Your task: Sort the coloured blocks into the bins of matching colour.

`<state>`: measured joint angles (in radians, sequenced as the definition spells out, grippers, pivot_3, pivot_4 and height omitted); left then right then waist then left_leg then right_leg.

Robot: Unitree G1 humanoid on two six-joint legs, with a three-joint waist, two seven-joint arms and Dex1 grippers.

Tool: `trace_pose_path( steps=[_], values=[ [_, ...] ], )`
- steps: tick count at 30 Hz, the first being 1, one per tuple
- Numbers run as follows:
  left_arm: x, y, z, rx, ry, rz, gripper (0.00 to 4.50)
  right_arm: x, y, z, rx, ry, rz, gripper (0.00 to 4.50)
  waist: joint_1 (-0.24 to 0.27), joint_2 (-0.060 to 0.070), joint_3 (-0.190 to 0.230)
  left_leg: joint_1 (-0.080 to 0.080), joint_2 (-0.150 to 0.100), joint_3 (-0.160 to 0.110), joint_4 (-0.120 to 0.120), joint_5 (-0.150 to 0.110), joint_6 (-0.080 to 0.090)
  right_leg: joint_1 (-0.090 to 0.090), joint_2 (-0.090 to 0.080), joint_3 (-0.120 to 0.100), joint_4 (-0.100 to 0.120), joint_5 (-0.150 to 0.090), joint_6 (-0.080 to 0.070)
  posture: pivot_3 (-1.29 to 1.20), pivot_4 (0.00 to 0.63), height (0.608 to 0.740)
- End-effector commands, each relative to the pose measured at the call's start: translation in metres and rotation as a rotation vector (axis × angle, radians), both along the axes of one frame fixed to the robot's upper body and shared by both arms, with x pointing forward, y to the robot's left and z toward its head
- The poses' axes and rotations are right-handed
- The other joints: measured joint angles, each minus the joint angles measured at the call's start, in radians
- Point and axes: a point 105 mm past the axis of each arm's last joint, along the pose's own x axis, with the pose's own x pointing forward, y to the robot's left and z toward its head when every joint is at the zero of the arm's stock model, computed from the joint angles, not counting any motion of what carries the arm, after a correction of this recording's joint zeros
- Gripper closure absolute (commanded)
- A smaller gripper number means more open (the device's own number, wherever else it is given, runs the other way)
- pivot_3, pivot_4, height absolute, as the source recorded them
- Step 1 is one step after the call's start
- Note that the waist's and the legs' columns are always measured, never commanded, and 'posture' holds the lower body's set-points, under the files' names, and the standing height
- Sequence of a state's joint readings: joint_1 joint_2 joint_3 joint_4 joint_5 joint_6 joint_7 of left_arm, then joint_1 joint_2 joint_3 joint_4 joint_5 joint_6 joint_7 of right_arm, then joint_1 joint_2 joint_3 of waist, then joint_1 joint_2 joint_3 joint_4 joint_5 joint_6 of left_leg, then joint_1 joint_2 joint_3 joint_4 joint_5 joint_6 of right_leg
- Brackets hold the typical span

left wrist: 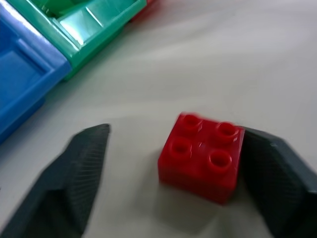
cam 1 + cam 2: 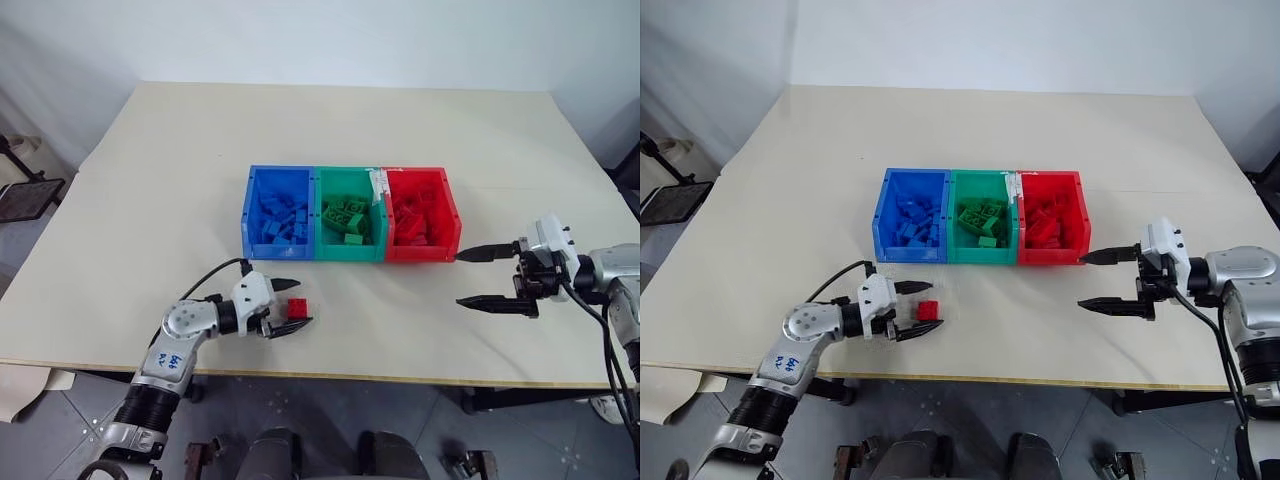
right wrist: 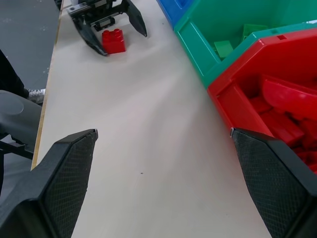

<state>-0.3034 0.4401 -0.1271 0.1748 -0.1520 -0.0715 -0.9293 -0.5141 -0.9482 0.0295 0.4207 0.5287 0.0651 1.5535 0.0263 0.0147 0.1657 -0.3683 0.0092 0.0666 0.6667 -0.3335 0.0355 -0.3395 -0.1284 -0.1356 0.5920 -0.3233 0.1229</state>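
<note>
1. A red block (image 2: pixel 297 306) is sitting near the table's (image 2: pixel 150 200) front edge, left of centre, in front of the blue bin (image 2: pixel 278 215).
2. The left gripper (image 2: pixel 288 304) is straddling it, jaws spread, one finger touching its side.
3. The right gripper (image 2: pixel 487 276) is hovering wide open beside the red bin (image 2: pixel 421 212).
4. The block looks light, rigid and smooth; its flat opposite sides are probably offering the best grip.

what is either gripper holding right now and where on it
Nothing is firmly held yet. The left gripper straddles the red block on the table: one finger touches its side, the other stands apart. The right gripper is open, holding nothing.
</note>
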Motion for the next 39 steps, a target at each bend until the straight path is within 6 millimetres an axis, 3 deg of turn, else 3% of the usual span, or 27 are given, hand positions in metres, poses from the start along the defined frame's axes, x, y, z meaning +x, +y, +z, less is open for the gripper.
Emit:
trace_pose_path(
  steps=[1, 5, 12, 20, 25, 28, 32, 39],
  values=[
    [-0.007, -0.007, -0.005, -0.021, 0.045, -0.028, 1.79, -0.005, 0.000, 0.011, 0.002, -0.036, 0.040, 0.00, 0.000, 0.000, 0.000, 0.000, 0.000, 0.000, 0.000, 0.000, 0.000, 0.000, 0.000, 0.000, 0.000, 0.000, 0.000, 0.00, 0.150, 0.740],
    [-0.018, -0.014, 0.003, -0.072, 0.054, -0.044, 3.00, -0.006, -0.002, 0.013, 0.007, -0.041, 0.034, 0.00, -0.002, 0.000, 0.000, 0.000, 0.000, 0.000, 0.000, 0.000, 0.000, 0.000, -0.001, 0.000, 0.000, 0.000, 0.000, 0.00, 0.150, 0.740],
    [-0.024, -0.053, 0.037, -0.211, 0.010, -0.013, 2.99, -0.013, -0.006, 0.017, 0.046, -0.056, 0.035, 0.00, 0.002, -0.001, 0.000, -0.001, 0.000, -0.003, 0.000, 0.000, 0.000, 0.001, -0.001, 0.003, -0.001, 0.000, 0.000, 0.00, 0.150, 0.740],
    [0.017, -0.112, 0.091, -0.341, -0.079, 0.091, 2.99, -0.012, -0.032, 0.017, 0.139, -0.080, -0.192, 0.00, 0.012, -0.002, 0.000, -0.001, -0.002, -0.003, 0.001, 0.001, 0.001, 0.003, 0.001, 0.002, -0.001, 0.000, 0.001, 0.00, 0.150, 0.740],
    [0.041, -0.154, 0.112, -0.378, -0.085, 0.056, 2.99, -0.021, -0.032, 0.009, 0.178, -0.085, -0.258, 0.00, 0.026, -0.002, 0.001, -0.001, -0.003, -0.001, 0.000, 0.001, 0.002, 0.002, 0.002, -0.001, -0.002, 0.001, 0.001, 0.00, 0.150, 0.740],
    [0.067, -0.176, 0.119, -0.372, -0.091, 0.065, 2.99, -0.029, -0.027, 0.006, 0.206, -0.097, -0.281, 0.00, 0.029, -0.004, 0.001, -0.001, -0.004, 0.000, 0.000, 0.001, 0.002, 0.001, 0.001, 0.000, -0.003, 0.001, 0.002, 0.00, 0.150, 0.740],
    [0.083, -0.191, 0.128, -0.374, -0.107, 0.071, 2.99, -0.038, -0.024, 0.003, 0.216, -0.097, -0.307, 0.00, 0.026, -0.005, 0.002, -0.002, -0.005, 0.001, -0.002, 0.002, 0.003, 0.000, 0.001, 0.000, -0.004, 0.001, 0.003, 0.00, 0.150, 0.740],
    [0.082, -0.212, 0.146, -0.416, -0.115, 0.004, 2.99, -0.045, -0.023, 0.000, 0.220, -0.091, -0.333, 0.00, 0.025, -0.007, 0.003, -0.002, -0.006, 0.001, -0.002, 0.002, 0.003, -0.001, 0.000, -0.001, -0.003, 0.002, 0.003, 0.00, 0.150, 0.740]
  ],
)
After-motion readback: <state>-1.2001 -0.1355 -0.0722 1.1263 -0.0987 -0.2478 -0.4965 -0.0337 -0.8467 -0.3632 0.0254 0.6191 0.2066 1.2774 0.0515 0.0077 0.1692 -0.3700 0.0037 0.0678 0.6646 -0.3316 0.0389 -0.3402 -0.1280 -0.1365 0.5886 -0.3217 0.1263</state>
